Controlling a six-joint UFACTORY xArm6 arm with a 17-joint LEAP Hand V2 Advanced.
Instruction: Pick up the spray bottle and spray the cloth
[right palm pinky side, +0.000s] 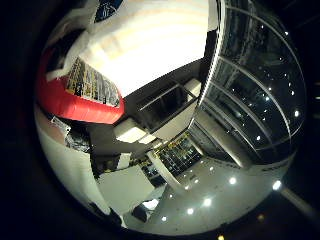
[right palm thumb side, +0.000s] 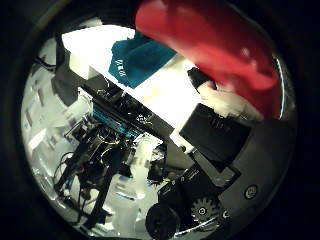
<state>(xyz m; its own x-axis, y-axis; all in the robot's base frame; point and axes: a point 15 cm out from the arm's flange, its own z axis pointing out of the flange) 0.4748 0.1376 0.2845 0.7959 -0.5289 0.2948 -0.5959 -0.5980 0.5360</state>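
Note:
The spray bottle is red with a printed label (right palm pinky side: 82, 88) and lies close against my palm in the right little finger side palm view. The right thumb side palm view shows its red body (right palm thumb side: 210, 42) large and near. My hand (right palm thumb side: 215, 135) has its white and black fingers curled beside the bottle, and they also show in the little finger side view (right palm pinky side: 150, 125). The teal cloth (right palm thumb side: 140, 58) lies crumpled on the white table (right palm thumb side: 92, 45), away from the bottle.
The white table top (right palm pinky side: 150, 40) spreads behind the bottle. A dark stand with equipment (right palm thumb side: 110, 135) is beside the table. A glazed wall (right palm pinky side: 255, 80) and a ceiling with spot lights (right palm pinky side: 205, 200) fill the rest.

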